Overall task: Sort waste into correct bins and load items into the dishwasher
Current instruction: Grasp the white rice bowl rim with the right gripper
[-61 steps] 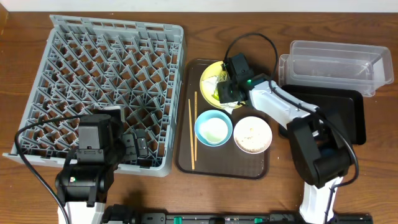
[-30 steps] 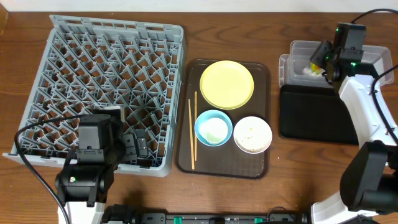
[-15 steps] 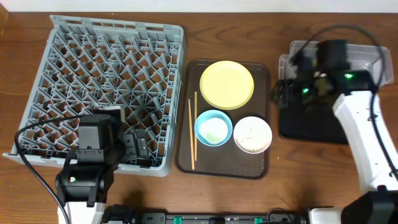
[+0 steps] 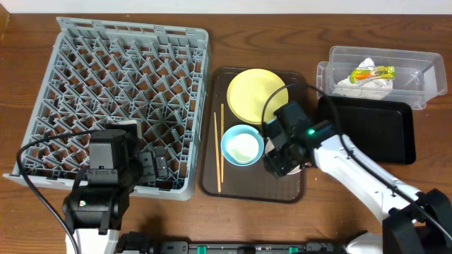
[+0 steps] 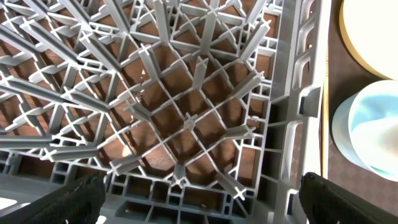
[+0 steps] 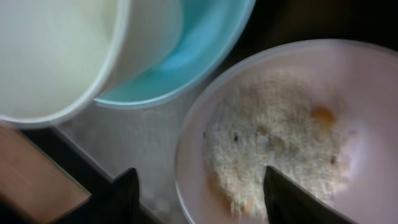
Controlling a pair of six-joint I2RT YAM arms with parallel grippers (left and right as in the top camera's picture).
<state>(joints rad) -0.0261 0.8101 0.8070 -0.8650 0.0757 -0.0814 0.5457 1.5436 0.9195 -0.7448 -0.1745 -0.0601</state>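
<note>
The setting is a robotics lab bench staged as a kitchen clean-up station. A left arm (image 4: 99, 194) and a right arm (image 4: 360, 176), trailing black cable (image 4: 25, 178), work at a bare wooden table (image 4: 268, 35). On it are a grey dish rack (image 4: 120, 85), a brown serving tray (image 4: 240, 189) of used dishes, a clear tub (image 4: 417, 67) and a black tray (image 4: 367, 134).

— What colours sit on the brown tray (image 4: 244, 182)?
— A yellow plate (image 4: 248, 92), a light blue bowl (image 4: 242, 146), a white bowl (image 6: 367, 87) of whitish scraps (image 6: 273, 137).
— The dish rack (image 4: 116, 99)?
— Grey, lattice-patterned, on wood-grained brown worktop (image 4: 247, 42).
</note>
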